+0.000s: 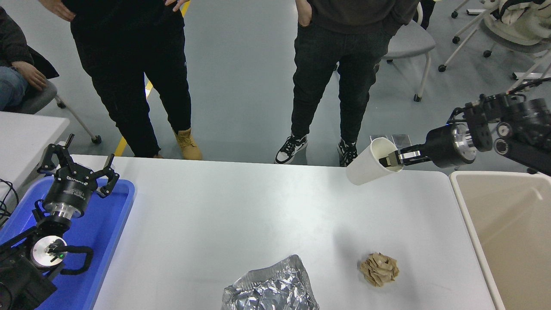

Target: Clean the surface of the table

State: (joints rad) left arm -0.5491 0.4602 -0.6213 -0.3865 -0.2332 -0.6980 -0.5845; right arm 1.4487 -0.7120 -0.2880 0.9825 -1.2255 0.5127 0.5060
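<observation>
Grey floor fills the far half of your view, with two people standing at the table's far edge, one in tan boots (188, 144) and one in black-and-white sneakers (291, 148), and a third person's sleeve and hand (29, 74) at the upper left, seated on a chair. Below them the table surface (224, 215) spreads white across the middle of your picture, its far right corner rounded. Your right gripper (392, 159) comes in from the right edge, held above the table's far right corner, its fingers pinched on the rim of a white paper cup (371, 161); one finger sits inside the mouth, and the cup is tilted with its mouth toward the gripper and its base pointing left and down, clear of the tabletop. Just beside the table's right edge you see a beige bin (512, 232), its opening facing up. On the near part of the table lies a crumpled sheet of silver foil (270, 287), cut off by the bottom edge, and to its right, apart from it, a balled-up brown paper (379, 269). Your left gripper (77, 170) is parked at the lower left over a blue tray (107, 224), pointing away from you with its fingers spread wide and holding nothing.
</observation>
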